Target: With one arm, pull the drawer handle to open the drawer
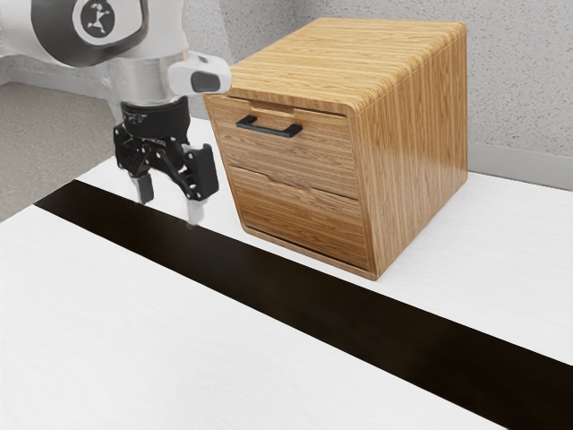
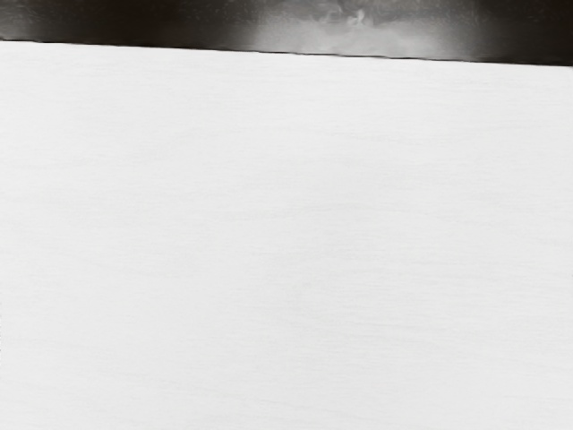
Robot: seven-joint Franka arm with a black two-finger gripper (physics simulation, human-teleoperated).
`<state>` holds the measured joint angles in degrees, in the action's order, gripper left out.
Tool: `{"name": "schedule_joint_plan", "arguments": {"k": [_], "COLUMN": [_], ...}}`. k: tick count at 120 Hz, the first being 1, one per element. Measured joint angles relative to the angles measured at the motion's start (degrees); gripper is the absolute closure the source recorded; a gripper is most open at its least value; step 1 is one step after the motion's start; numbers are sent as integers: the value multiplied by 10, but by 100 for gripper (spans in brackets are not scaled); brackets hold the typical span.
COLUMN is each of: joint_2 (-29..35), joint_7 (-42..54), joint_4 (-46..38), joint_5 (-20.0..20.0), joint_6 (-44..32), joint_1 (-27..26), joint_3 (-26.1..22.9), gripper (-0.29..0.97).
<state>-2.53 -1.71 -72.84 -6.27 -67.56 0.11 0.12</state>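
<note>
Evidently the top drawer (image 1: 291, 152) is not yet pulled out; its black handle (image 1: 269, 127) faces out from the cabinet (image 1: 412, 134) near the counter's (image 1: 134, 340) far edge. The gripper (image 1: 168, 204) hangs beside it, fingers (image 1: 192, 208) apart and empty, ready to close on that handle; beneath it lies probably the dark stripe (image 2: 89, 22).

White table top (image 1: 134, 349), matte, faint grain. Wide black stripe (image 1: 376, 327) crosses it diagonally, from exterior view's left edge down to lower right. Behind table, grey speckled wall (image 1: 524, 72), darker skirting board (image 1: 519, 166) at its base. Grey floor (image 1: 45, 134) at exterior view's left. Wrist view: same white top (image 2: 286, 251), black stripe (image 2: 107, 20) bordering it, pale sheen on stripe.
</note>
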Motion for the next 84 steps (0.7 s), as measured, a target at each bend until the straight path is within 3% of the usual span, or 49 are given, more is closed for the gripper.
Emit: {"name": "schedule_joint_plan", "arguments": {"k": [36,49,65,77,84], "joint_2": [3,13,105,112,100], "joint_7": [15,115,249,356,428], "joint_4": [-29,-67,-207,-239,-242], "joint_5": [-12,-19,10,33,68], "joint_6": [-158,-241,-363,-434,-473], "joint_1": [13,10,0,11,11], "joint_3": [-1,-2,15,31,39], "gripper": [0,0,0,0,0]}}
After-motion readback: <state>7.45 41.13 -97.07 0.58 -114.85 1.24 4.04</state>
